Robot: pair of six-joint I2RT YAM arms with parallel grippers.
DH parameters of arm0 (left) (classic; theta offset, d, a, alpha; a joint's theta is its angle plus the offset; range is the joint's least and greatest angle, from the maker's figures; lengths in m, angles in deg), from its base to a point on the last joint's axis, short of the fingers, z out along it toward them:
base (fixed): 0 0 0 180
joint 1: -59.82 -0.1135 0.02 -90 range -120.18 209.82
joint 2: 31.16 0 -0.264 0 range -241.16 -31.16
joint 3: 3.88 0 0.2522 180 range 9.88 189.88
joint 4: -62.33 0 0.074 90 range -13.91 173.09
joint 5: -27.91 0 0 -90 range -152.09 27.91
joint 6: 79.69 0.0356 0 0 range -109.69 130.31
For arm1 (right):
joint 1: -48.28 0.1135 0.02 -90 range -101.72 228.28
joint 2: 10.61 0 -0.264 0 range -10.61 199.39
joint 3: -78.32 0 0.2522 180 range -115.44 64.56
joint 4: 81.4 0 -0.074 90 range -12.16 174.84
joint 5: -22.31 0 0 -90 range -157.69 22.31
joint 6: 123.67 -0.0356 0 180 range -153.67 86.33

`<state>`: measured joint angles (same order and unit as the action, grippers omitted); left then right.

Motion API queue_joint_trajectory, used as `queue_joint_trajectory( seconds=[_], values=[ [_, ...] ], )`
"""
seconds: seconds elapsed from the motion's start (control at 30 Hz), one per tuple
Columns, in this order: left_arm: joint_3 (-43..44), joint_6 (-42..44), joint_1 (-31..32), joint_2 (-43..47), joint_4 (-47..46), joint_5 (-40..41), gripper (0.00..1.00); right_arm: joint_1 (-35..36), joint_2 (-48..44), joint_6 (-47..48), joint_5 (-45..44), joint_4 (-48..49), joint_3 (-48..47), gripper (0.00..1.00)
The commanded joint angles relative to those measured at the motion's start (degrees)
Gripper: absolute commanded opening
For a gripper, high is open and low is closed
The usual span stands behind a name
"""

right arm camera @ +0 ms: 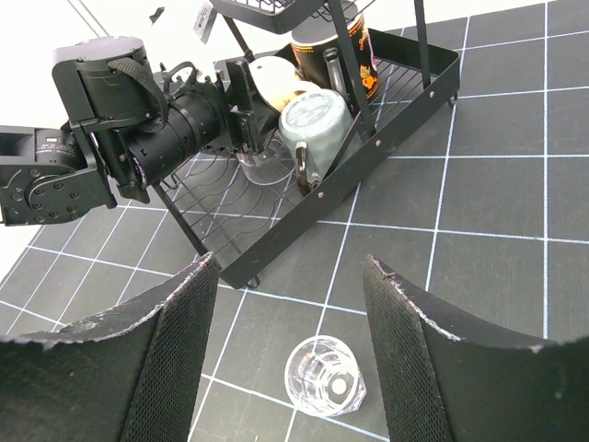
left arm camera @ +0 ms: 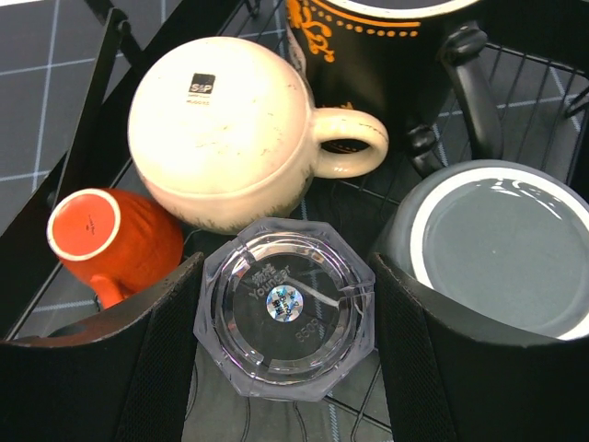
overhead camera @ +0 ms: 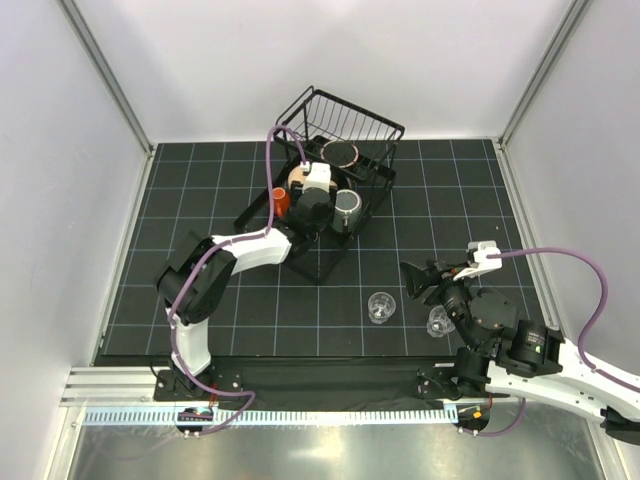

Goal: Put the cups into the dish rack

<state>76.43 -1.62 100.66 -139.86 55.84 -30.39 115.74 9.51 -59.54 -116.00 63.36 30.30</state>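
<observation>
My left gripper [left arm camera: 288, 269] reaches into the dish rack's [overhead camera: 318, 268] lower frame, shut on an upside-down clear glass tumbler [left arm camera: 288, 308] that touches both pads. Around it lie a beige handled mug [left arm camera: 221, 129], a red-orange cup [left arm camera: 101, 235], a grey mug [left arm camera: 502, 244] and a black mug with orange print [left arm camera: 368, 46]. My right gripper [right arm camera: 290, 267] is open and empty above a clear tumbler [right arm camera: 324, 387] that stands on the mat. A second tumbler [overhead camera: 438, 322] stands beside the right arm.
The black gridded mat [overhead camera: 200, 200] covers the table between white walls. The rack's near frame wall [right arm camera: 304, 230] lies just beyond the right gripper's fingers. The left arm [right arm camera: 138, 138] stretches across the rack's left side.
</observation>
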Motion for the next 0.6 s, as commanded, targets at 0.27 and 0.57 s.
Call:
queue_joint_trajectory(
  seconds=[0.27,0.57],
  values=[
    [-1.24,-2.93,-0.67,2.71,1.53,5.3,0.85,-0.14,3.6,-0.85,1.55,1.0,-0.72,0.66],
    [-6.33,-6.61,-0.67,12.63,5.3,4.51,0.94,-0.14,10.29,-3.04,4.63,-3.31,-4.93,0.67]
  ],
)
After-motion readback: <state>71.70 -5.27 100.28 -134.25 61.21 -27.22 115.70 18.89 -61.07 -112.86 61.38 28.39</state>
